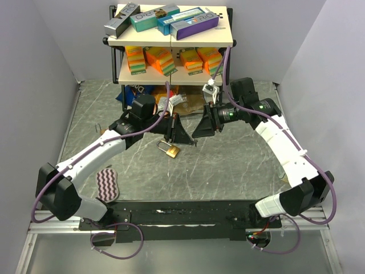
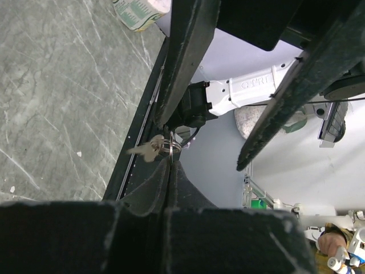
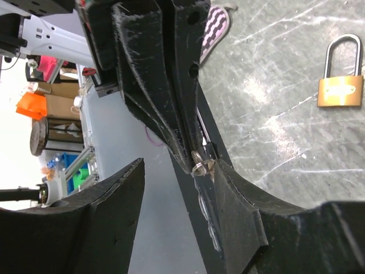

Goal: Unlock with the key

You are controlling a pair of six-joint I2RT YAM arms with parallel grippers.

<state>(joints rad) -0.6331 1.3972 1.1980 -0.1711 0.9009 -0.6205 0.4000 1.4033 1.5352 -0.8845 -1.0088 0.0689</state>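
A grey marbled table (image 1: pixel 239 171) fills the cell, with a shelf (image 1: pixel 171 41) of boxes at its far edge. Above the middle of the table, the left claw (image 2: pixel 169 166) is clamped shut on the key's ring. It pinches the ring at the very tips, so the key hangs loosely from it. The right claw (image 1: pixel 201 128) faces it with its jaws spread apart, empty. They straddle the left claw's tip, and one finger is just beside the ring.

The padlock (image 1: pixel 170 150) lies flat and loose on the table just below the two claws, with nothing holding it.

I see two risks. The tip grip is shallow, so a nudge from the right claw's finger could swivel the key or drop it. The unheld padlock would likely slide away when the key presses at it. I cannot see its keyhole from here.
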